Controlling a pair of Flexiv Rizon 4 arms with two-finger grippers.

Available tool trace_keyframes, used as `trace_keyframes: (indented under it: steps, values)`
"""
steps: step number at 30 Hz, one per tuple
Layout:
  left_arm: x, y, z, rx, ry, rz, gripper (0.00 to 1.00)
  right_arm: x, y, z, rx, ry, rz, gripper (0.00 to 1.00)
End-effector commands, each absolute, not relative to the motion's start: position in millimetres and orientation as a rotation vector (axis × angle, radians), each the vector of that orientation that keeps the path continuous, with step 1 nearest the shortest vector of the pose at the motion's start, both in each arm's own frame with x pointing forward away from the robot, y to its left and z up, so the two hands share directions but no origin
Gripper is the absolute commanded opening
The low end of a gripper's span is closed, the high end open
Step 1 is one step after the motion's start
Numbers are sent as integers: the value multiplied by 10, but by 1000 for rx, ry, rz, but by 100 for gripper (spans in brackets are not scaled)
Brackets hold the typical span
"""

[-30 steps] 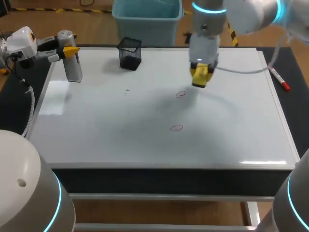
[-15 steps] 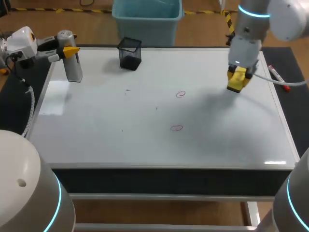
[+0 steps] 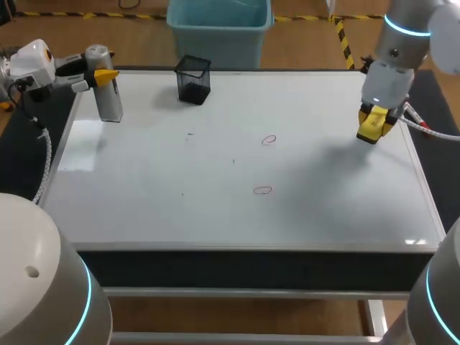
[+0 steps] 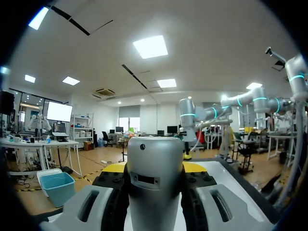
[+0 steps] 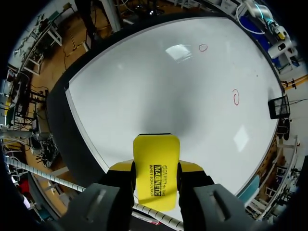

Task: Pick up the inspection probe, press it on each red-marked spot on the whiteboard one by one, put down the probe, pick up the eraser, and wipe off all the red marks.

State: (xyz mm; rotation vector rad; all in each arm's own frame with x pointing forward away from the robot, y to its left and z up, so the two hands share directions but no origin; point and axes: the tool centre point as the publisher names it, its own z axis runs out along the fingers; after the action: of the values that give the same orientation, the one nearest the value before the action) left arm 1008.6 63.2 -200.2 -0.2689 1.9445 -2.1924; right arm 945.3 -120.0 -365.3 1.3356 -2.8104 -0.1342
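At far left the left gripper (image 3: 99,74) pinches the upright silver probe (image 3: 108,97), which hides its fingertips in the wrist view. Two red marks (image 3: 269,140) sit mid-whiteboard (image 3: 144,194). At the right edge the right gripper (image 3: 375,123) clamps the yellow eraser (image 5: 155,173).

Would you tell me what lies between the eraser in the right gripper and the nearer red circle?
Only bare whiteboard, crossed by a faint shadow, lies between the eraser and the nearer red circle, as the head view shows.
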Motion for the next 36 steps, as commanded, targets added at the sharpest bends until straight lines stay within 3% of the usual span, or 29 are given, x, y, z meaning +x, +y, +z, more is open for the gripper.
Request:
trace_keyframes:
  steps: [1,13,36]
  values:
    - [10083,633,-1991,-269,1944,-2192,0,9422,-1219,-3638,1340,-2815,-128,0]
    - [10038,526,-1977,-231,1949,-2200,0,9422,-1219,-3638,1340,-2815,-128,0]
    - [9215,-1253,-2027,134,2067,-2425,0,9422,-1219,-3638,1340,-2815,-128,0]
